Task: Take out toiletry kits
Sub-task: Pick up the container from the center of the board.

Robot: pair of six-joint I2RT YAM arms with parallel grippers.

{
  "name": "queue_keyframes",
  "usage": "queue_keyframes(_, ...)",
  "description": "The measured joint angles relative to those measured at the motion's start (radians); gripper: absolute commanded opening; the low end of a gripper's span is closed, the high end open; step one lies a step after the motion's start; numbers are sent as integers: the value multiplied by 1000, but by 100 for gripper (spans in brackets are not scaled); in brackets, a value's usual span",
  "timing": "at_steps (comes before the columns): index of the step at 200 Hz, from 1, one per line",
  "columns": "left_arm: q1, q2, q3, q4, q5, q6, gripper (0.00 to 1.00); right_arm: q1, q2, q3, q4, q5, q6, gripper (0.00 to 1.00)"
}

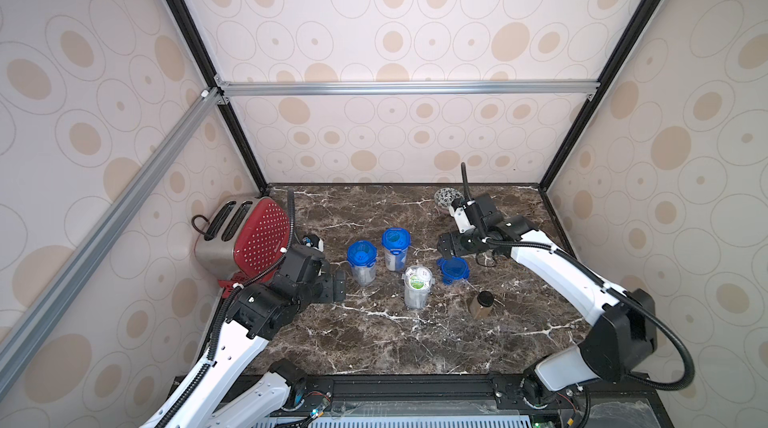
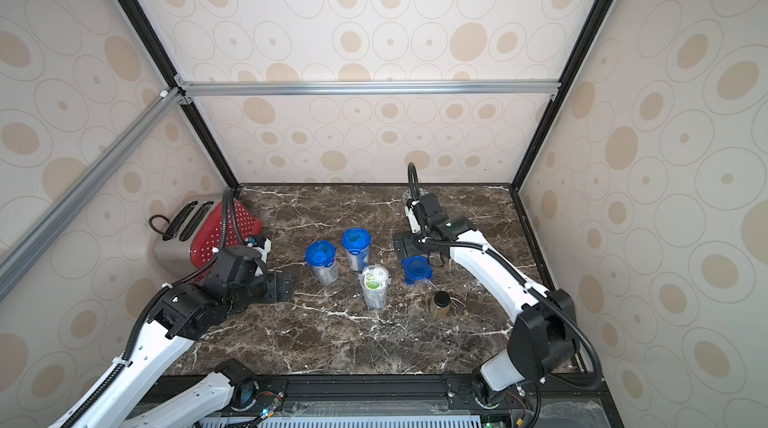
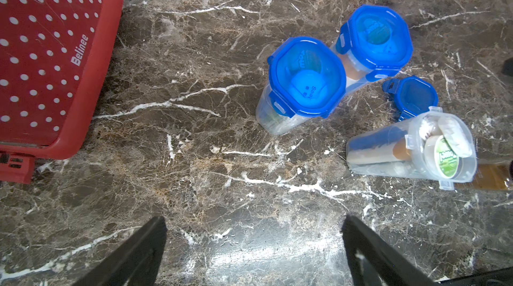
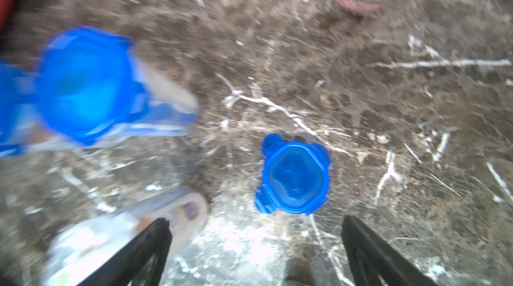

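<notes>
**Right gripper open above the loose lid, first kit uncovered**

Right gripper (image 4: 255, 251) hangs with jaws wide and empty just over the blue lid (image 1: 453, 270), which lies flat on the marble table (image 1: 374, 343) beside the open jar (image 1: 417, 293). The left gripper (image 3: 254, 248) is also spread and empty, near the toaster (image 1: 245, 235).

The toiletry kit (image 3: 444, 154) sits inside that open jar, with a round green-labelled packet face up at the mouth. The two lidded jars (image 1: 361, 262) are not yet opened.

The step in hand looks like reaching in. It would go best with one gripper steadying the jar's wall while the other descends from straight above, pinches the topmost piece and draws it out without tipping the jar.

The jar stands upright with its mouth up. The bottles inside stand on end, with their long axes along the jar's.
</notes>
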Motion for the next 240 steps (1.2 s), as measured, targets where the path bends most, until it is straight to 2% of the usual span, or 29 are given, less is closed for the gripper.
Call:
queue_keyframes(48,0,-4,0,0,0,3,99,179,5,29,-59,-31,-13,100)
queue_keyframes(105,0,-11,-1,0,0,3,99,284,110,104,-105,1,-42,100)
queue_keyframes(240,0,-11,-2,0,0,3,99,350,192,105,-129,56,-43,100)
